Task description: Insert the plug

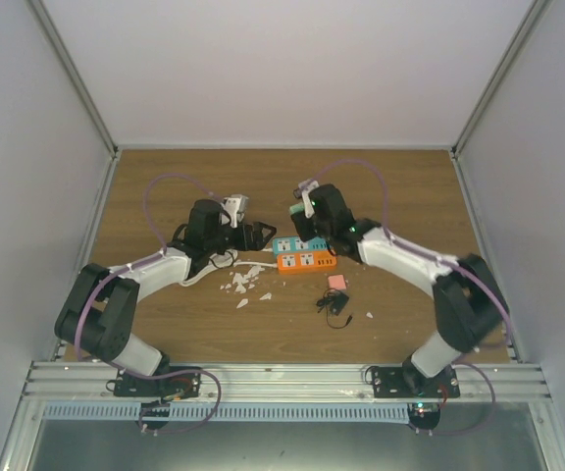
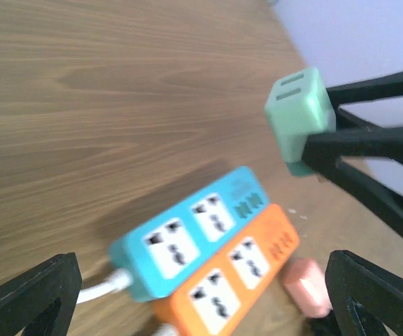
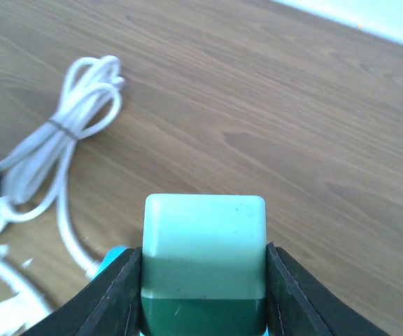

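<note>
My right gripper point(image 3: 203, 280) is shut on a mint-green plug adapter point(image 3: 204, 252) and holds it in the air above the far end of the power strips; it also shows in the left wrist view point(image 2: 299, 115) and in the top view point(image 1: 299, 209). A blue power strip point(image 2: 187, 234) and an orange power strip point(image 2: 229, 280) lie side by side on the wooden table point(image 1: 292, 182), seen in the top view as blue point(image 1: 297, 244) and orange point(image 1: 306, 261). My left gripper point(image 2: 208, 297) is open and empty, just left of the strips point(image 1: 259, 235).
A pink adapter point(image 1: 336, 282) lies right of the orange strip, also in the left wrist view point(image 2: 306, 287). A small black plug with cord point(image 1: 334, 306) lies in front of it. White coiled cables point(image 3: 61, 150) and white scraps point(image 1: 241, 285) lie left of the strips.
</note>
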